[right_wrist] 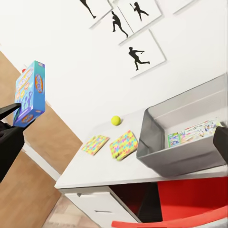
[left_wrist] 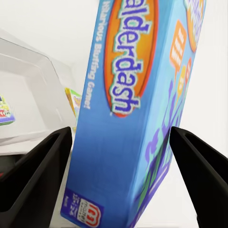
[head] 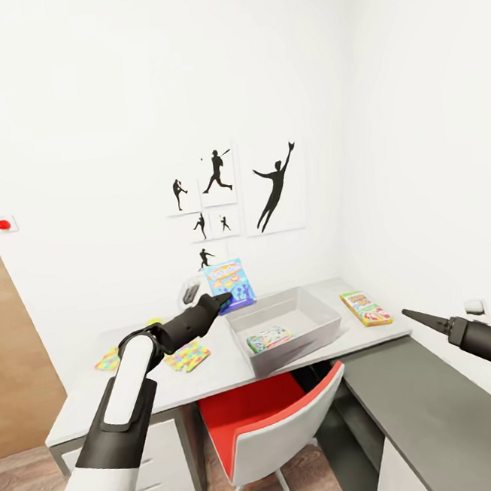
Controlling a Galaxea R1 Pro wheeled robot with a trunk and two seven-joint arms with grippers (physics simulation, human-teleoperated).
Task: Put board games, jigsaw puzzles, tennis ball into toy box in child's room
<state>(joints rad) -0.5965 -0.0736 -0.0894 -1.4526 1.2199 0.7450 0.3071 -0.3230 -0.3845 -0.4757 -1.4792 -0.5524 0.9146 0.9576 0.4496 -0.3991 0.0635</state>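
Left gripper (head: 222, 301) is grasping the blue Balderdash box (head: 230, 284) upright, just left of the toy box (head: 284, 327). Right gripper (head: 415, 316) is hanging open, holding nothing.

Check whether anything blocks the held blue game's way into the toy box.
Nothing visible does: the left claw holds the blue board game above the toy box's open back corner; one game lies flat inside.

The left arm is extended forward and raised; its left gripper (head: 222, 301) is clamped on a blue board game (head: 230, 283); the right gripper (head: 415, 315) is held low, fingers apart.
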